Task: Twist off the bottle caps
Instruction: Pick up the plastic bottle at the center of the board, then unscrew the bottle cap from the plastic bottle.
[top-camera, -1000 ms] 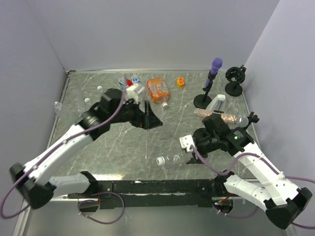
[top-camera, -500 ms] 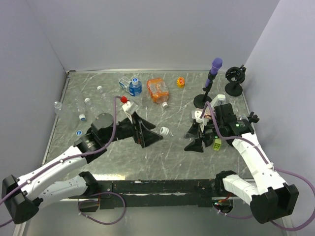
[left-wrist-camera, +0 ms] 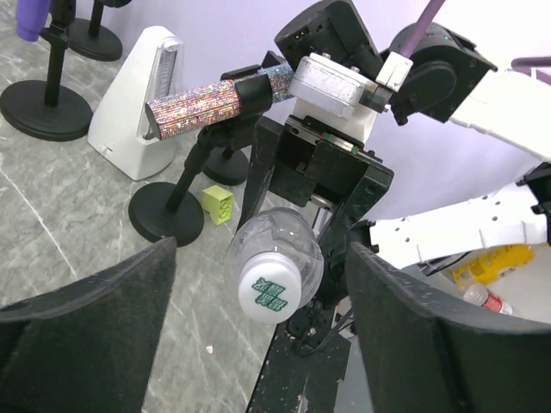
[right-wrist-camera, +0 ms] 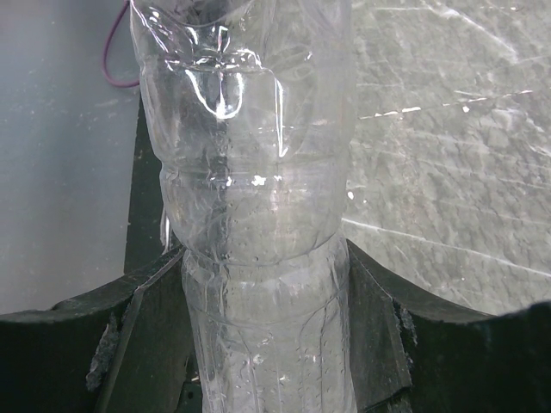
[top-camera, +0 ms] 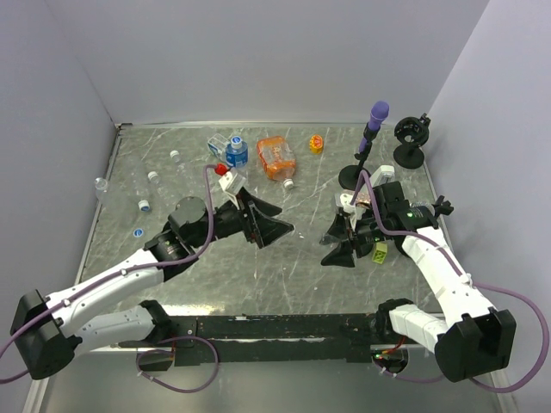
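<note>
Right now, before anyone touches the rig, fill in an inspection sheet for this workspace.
Surface: grey marbled table, light streaks.
Job's things: clear bottle with white cap on; more small clear bottles at far left.
Clutter: orange container, purple-topped stand, white metronome, green block.
End effectors: left end effector open, facing the cap; right end effector shut on the bottle.
Cables: purple cable along each arm.
Surroundings: plain pale walls; a yellow bottle and a clear bottle with a red label beyond the table edge.
</note>
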Robot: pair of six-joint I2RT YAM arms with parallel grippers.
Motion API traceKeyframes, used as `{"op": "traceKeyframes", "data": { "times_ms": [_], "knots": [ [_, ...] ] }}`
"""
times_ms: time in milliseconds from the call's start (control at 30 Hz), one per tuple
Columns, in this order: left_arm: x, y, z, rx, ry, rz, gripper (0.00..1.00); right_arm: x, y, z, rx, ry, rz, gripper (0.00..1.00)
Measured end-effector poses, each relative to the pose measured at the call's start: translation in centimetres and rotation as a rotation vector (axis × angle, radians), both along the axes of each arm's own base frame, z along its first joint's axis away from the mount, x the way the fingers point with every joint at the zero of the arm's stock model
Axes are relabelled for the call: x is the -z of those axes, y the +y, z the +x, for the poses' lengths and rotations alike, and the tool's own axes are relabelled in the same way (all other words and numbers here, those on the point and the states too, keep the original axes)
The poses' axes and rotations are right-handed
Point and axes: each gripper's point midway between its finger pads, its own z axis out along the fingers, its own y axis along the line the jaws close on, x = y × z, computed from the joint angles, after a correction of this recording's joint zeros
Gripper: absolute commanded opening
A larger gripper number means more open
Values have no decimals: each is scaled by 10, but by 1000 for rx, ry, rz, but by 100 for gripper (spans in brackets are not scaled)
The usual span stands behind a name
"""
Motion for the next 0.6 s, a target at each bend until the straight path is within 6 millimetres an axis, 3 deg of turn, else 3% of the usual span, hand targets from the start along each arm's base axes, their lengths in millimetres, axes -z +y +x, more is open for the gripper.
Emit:
{"op": "traceKeyframes", "data": {
  "times_ms": [333,567,600],
  "knots": [
    [8,0,-2,2,45,-14,58,-1,1,0,1,11,8,21],
    [19,-9,-5,40,76,6,53,-1,1,1,6,17,10,21],
    [19,-9,-6,43,77,7,44,-1,2,2,7,17,10,21]
  ]
}}
